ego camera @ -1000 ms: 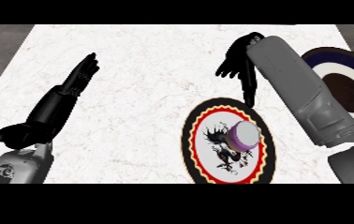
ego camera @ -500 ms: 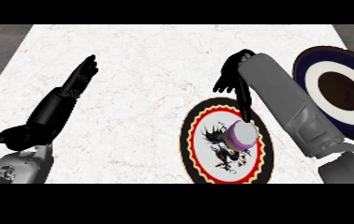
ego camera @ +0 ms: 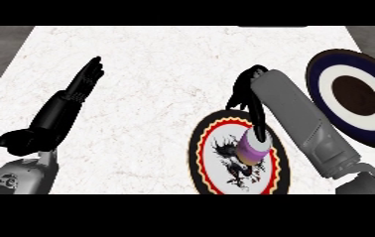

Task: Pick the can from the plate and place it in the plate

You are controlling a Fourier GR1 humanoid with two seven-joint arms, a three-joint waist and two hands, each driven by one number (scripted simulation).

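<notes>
- Currently: can [ego camera: 254, 145] upright on red-rimmed plate [ego camera: 207, 169], ungrasped.
- Right hand [ego camera: 244, 88] above can, fingers curled down, holding nothing.
- Left hand [ego camera: 71, 99] resting left, fingers straight.
- Dark-rimmed plate [ego camera: 327, 73] far right.

The right hand [ego camera: 245, 89] shows only as dark curled fingers past the end of its grey forearm [ego camera: 300, 119], which covers the palm, so whether it touches the can [ego camera: 253, 146] cannot be told. The fingers also overlap the can's top. Right of the can, the blue-rimmed plate [ego camera: 333, 67] is cut by the picture's right edge.
</notes>
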